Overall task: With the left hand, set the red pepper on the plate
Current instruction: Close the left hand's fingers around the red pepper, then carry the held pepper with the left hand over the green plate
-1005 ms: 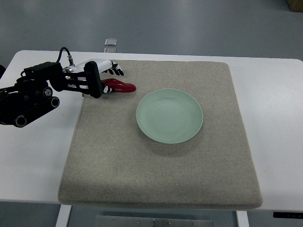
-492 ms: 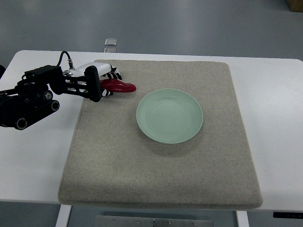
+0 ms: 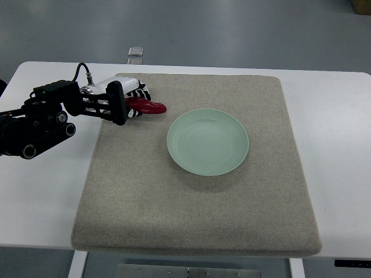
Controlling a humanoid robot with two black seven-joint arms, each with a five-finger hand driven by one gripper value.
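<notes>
Hidden and cut-off parts

The left hand (image 3: 134,98) covers the stem end of the red pepper (image 3: 148,106), and whether its fingers grip it cannot be told. The left arm (image 3: 35,119) runs off the picture's left edge.

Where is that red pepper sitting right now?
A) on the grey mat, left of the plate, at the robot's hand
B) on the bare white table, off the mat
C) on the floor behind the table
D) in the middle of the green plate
A: the red pepper lies on the grey mat, apart from the empty green plate, with the left hand at its stem end.
</notes>
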